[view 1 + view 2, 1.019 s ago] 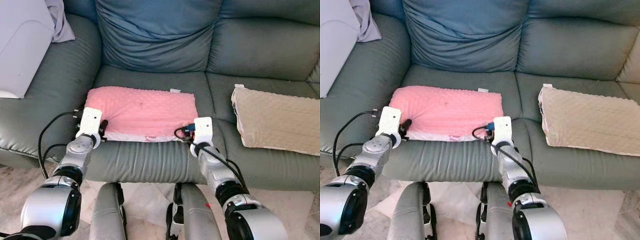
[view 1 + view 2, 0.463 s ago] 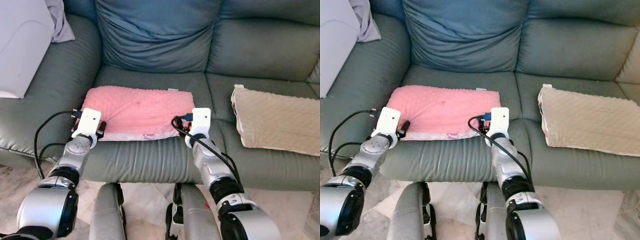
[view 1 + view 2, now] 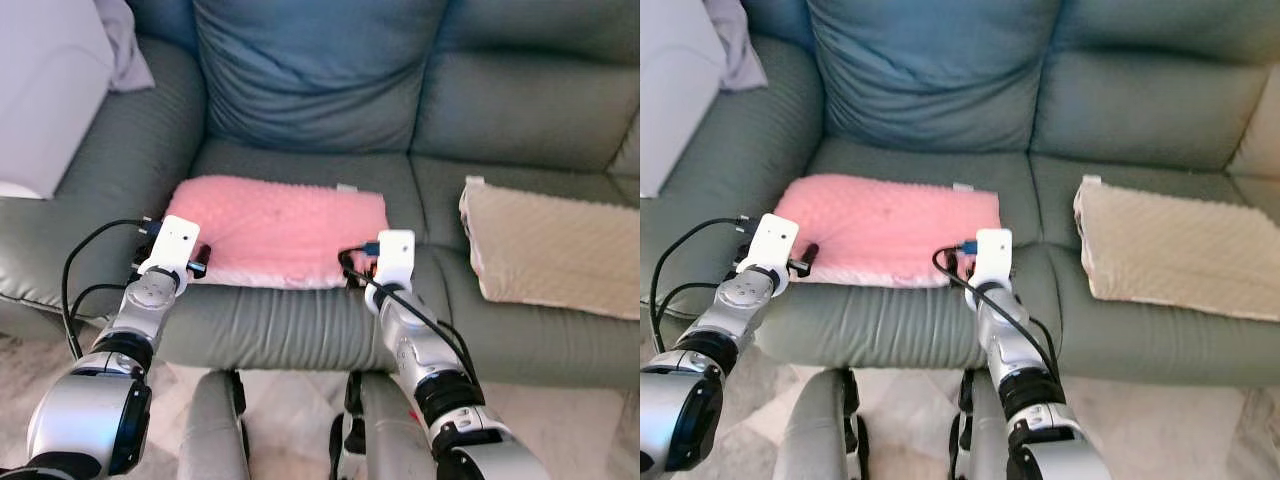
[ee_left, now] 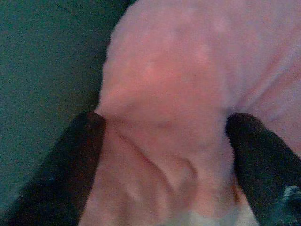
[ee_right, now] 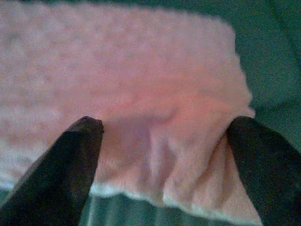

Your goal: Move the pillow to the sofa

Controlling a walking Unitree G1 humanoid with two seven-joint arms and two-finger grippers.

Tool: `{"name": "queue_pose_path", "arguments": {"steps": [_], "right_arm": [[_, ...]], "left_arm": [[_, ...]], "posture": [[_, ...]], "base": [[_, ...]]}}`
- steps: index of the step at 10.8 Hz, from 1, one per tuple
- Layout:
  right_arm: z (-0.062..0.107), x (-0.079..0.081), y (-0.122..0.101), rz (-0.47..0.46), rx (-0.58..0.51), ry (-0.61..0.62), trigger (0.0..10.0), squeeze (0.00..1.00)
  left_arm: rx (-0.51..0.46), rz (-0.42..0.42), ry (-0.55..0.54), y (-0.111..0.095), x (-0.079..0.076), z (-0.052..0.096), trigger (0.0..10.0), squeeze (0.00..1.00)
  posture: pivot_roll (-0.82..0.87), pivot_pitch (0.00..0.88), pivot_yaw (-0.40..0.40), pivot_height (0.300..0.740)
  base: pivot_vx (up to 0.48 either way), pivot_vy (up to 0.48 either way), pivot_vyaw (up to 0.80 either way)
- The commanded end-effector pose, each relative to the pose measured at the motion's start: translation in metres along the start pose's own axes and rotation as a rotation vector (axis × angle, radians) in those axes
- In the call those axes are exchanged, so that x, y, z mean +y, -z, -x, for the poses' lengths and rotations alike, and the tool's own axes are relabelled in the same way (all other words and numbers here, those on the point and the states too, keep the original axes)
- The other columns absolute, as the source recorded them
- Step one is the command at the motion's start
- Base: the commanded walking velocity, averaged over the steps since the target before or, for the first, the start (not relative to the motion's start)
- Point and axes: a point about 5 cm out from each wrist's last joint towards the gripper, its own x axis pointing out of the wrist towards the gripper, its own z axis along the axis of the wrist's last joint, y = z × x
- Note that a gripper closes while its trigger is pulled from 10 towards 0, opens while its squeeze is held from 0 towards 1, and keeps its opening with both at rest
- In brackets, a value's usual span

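Note:
A pink pillow (image 3: pixel 280 225) lies flat on the grey-green sofa seat (image 3: pixel 270 325). My left gripper (image 3: pixel 197 260) is at the pillow's front left corner and my right gripper (image 3: pixel 362 268) at its front right corner. In the left wrist view the black fingers (image 4: pixel 82 160) stand either side of a bunched fold of the pink pillow (image 4: pixel 164 94). The right wrist view has the same hold: black fingers (image 5: pixel 77 155) flank wrinkled pink pillow (image 5: pixel 141 84) cloth. Both grippers look shut on the pillow.
A beige pillow (image 3: pixel 550 250) lies on the seat to the right. A blue back cushion (image 3: pixel 310 70) leans behind the pink pillow. A white object (image 3: pixel 45 90) and a pale cloth (image 3: pixel 125 45) rest on the left armrest. My legs stand against the sofa front.
My right gripper has drifted slightly left along the pillow's front edge and the pillow's right corner shifted with it. The left gripper stays at its corner. The camera has tilted a little.

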Motion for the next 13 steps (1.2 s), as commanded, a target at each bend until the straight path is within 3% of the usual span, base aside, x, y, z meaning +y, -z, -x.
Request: {"name": "queue_pose_path", "arguments": {"steps": [1, 4, 7, 10, 12, 13], "right_arm": [[0.003, -0.004, 0.013, -0.021, 0.064, 0.022, 10.0, 1.00], [0.004, -0.007, 0.000, 0.021, 0.037, 0.022, 10.0, 1.00], [0.015, -0.008, -0.004, 0.083, -0.015, 0.033, 10.0, 1.00], [0.029, -0.028, 0.004, 0.103, -0.003, 0.083, 10.0, 1.00], [0.022, -0.027, -0.003, 0.059, -0.005, 0.064, 10.0, 1.00], [0.014, -0.026, -0.006, 0.030, 0.032, 0.024, 10.0, 1.00]], "left_arm": [[0.046, -0.005, -0.003, 0.010, 0.002, 0.002, 10.0, 1.00], [0.031, 0.034, -0.037, 0.005, 0.013, 0.001, 10.0, 1.00], [-0.089, 0.088, -0.035, -0.008, 0.017, 0.004, 10.0, 1.00], [-0.159, 0.132, -0.035, 0.002, 0.015, 0.020, 10.0, 1.00], [-0.237, 0.178, -0.061, -0.003, 0.016, 0.028, 10.0, 1.00], [-0.272, 0.178, -0.043, -0.008, 0.013, 0.033, 10.0, 0.47]], "posture": [[-0.04, 0.039, -0.069, 0.638], [-0.03, 0.000, -0.054, 0.638], [-0.02, 0.000, -0.039, 0.638], [-0.01, 0.000, -0.027, 0.638], [0.00, 0.000, -0.032, 0.638], [0.02, 0.000, -0.038, 0.638]], "base": [[0.000, 0.000, 0.00], [0.000, 0.000, 0.00], [0.000, 0.000, 0.00], [0.000, 0.000, 0.00], [0.000, 0.000, 0.00], [0.000, 0.000, 0.00]]}}
